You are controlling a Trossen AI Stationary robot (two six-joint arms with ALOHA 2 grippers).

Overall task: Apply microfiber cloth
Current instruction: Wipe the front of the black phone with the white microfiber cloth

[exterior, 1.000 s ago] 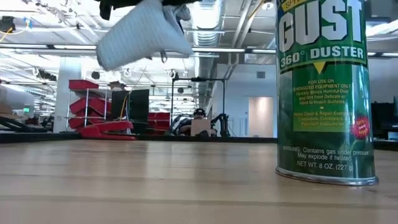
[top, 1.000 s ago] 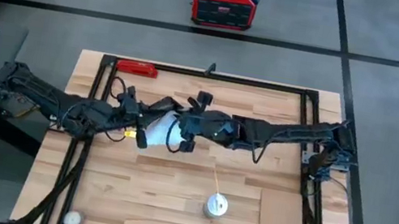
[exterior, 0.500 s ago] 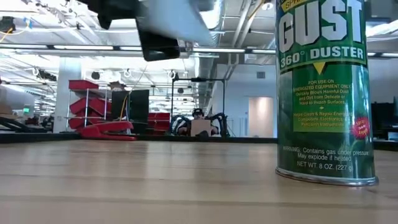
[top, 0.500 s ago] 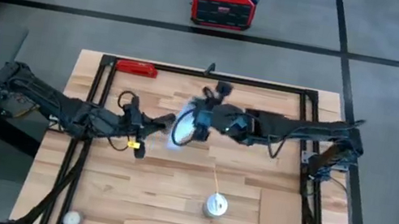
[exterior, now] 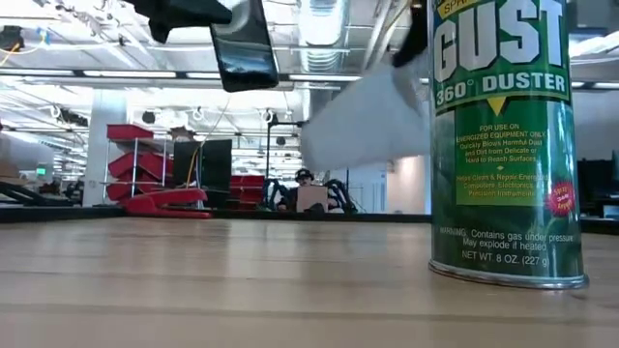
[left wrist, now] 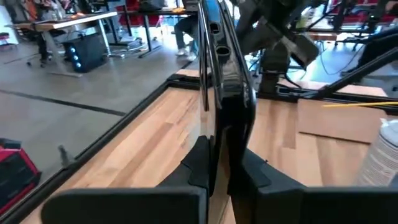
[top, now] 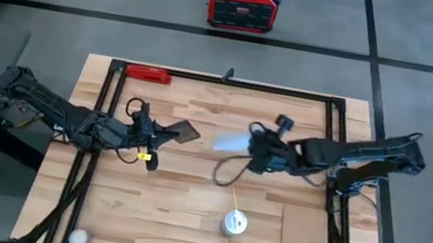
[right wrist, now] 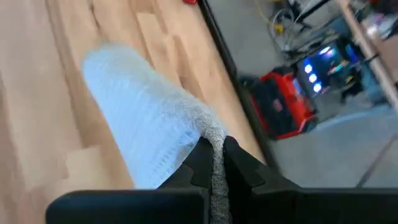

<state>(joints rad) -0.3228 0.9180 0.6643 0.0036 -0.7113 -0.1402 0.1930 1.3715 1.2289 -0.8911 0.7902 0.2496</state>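
Observation:
The black phone [top: 182,132] hangs in the air left of the table's middle, with my left gripper [top: 162,133] shut on it. In the left wrist view the phone [left wrist: 224,81] shows edge-on, and in the low view the phone [exterior: 243,44] is high above the wood. The pale grey-blue microfiber cloth [top: 232,142] hangs right of the phone, apart from it, with my right gripper [top: 259,152] shut on it. The cloth [exterior: 363,121] also floats clear of the table in the low view. My left gripper pinches the phone's end nearest the arm [left wrist: 219,149] between its two fingers [left wrist: 198,163], one on each flat face. The fingers come level from the table's left side, along the phone. The phone is lifted clear and juts out toward the right. My right gripper pinches a bunched edge of the cloth [right wrist: 214,138] between its two fingers [right wrist: 241,160]; one layer or several, I cannot tell. The fingers come roughly level from the table's right side. The cloth [right wrist: 146,124] spreads out beyond the fingertips, slack and clear of the table.
A green duster can [top: 234,223] with a thin yellow straw stands near the front middle; in the low view the can [exterior: 505,145] is close on the right. A tan patch [top: 304,240] lies at the front right. A red tool [top: 149,74] lies at the far left edge.
My right gripper has drawn the cloth off the phone and carried it toward the table's right edge. The cloth, earlier draped against the phone, now hangs apart from it. The phone stays held in the air, now uncovered.

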